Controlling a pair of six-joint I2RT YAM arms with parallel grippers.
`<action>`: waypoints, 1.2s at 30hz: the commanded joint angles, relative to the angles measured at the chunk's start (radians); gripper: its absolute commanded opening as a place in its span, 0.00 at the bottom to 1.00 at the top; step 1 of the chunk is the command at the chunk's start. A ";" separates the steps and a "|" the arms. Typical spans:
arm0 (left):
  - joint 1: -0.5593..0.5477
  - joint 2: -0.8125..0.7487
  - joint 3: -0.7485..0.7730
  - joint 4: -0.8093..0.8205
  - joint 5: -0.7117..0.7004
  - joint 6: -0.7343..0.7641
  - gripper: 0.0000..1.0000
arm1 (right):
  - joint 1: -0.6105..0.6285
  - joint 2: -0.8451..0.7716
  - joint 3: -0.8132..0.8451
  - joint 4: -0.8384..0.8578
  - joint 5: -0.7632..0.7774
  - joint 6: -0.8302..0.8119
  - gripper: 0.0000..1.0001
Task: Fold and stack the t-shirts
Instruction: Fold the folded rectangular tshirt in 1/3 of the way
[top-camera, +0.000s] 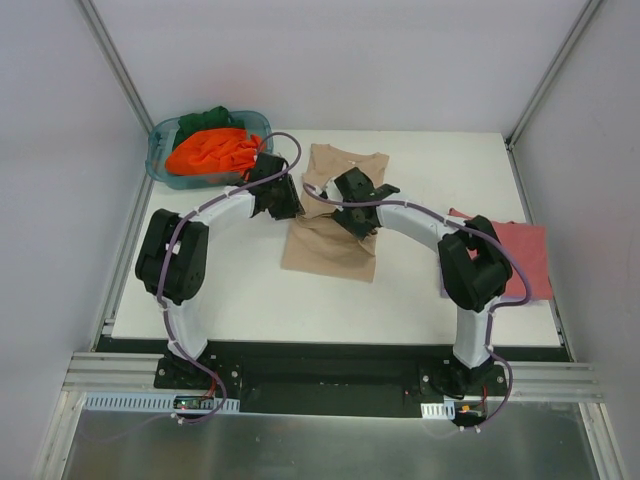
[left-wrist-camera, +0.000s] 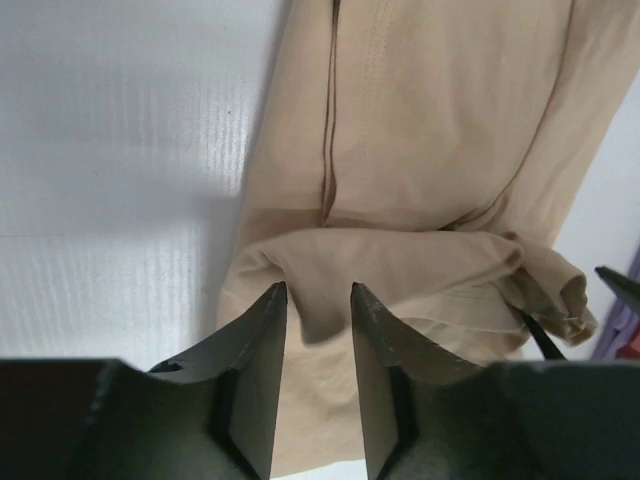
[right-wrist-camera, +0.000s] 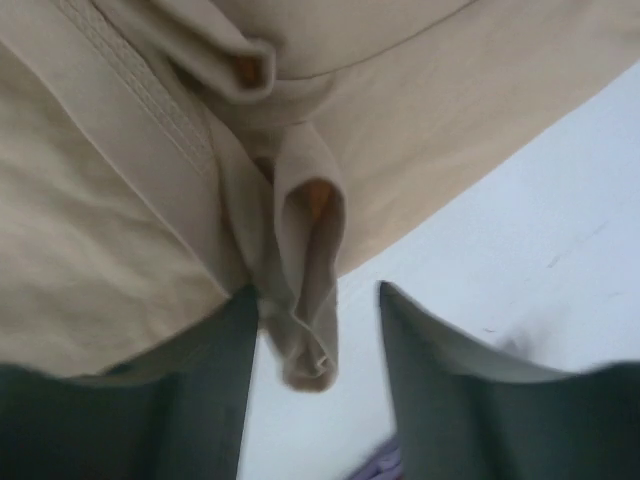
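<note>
Passage is free over the bare white tabletop (top-camera: 230, 290) near-left and near-centre. Obstructions: teal see-through plastic tub (top-camera: 157, 160) at far-left corner, crumpled tan-beige cotton shirt (top-camera: 320, 250) at centre, flat dusty-red cotton shirt (top-camera: 530, 260) along the right edge.

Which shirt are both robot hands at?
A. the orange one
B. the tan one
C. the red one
B: the left gripper and right gripper are both at the tan shirt mid-table; the red shirt lies off to the right, the orange shirt in the tub.
</note>
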 joint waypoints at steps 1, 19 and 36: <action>0.013 -0.007 0.055 0.019 0.045 0.045 0.40 | -0.019 0.003 0.079 0.028 0.090 0.011 0.65; 0.013 -0.475 -0.334 0.019 -0.042 -0.016 0.99 | -0.021 -0.376 -0.183 0.109 -0.416 0.447 0.96; 0.014 -0.547 -0.477 0.019 -0.061 -0.042 0.99 | -0.137 0.002 0.027 -0.010 -0.308 0.525 0.96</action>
